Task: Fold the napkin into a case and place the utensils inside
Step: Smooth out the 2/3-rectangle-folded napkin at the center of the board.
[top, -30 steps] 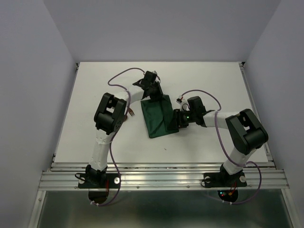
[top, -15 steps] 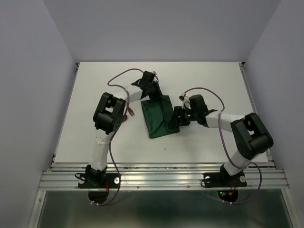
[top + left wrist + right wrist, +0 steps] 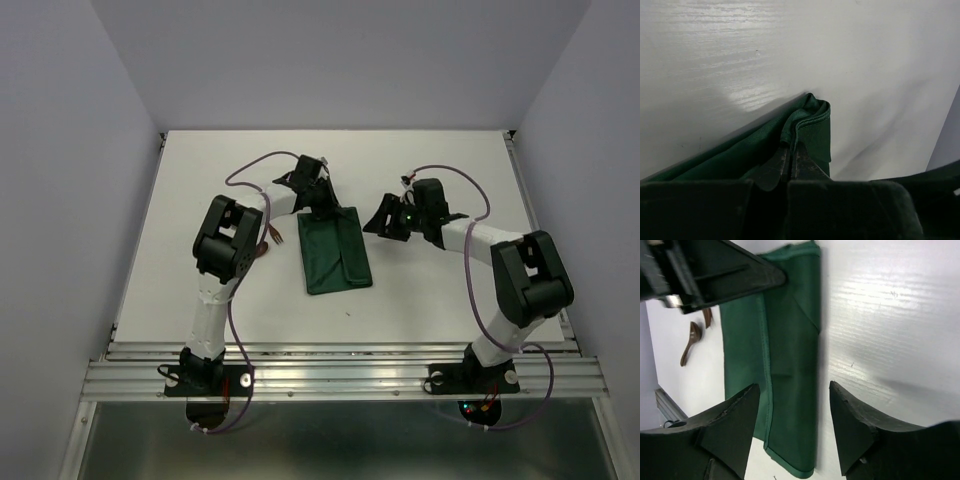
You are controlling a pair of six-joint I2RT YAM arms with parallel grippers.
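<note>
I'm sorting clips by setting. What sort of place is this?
Likely a robotics lab test cell: a bare white table boxed by plain walls, with the left arm and right arm bolted to a metal rail.

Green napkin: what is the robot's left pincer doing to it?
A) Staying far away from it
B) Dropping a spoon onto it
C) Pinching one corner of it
C: in the left wrist view, the left pincer is shut on a folded corner of the green napkin.
</note>
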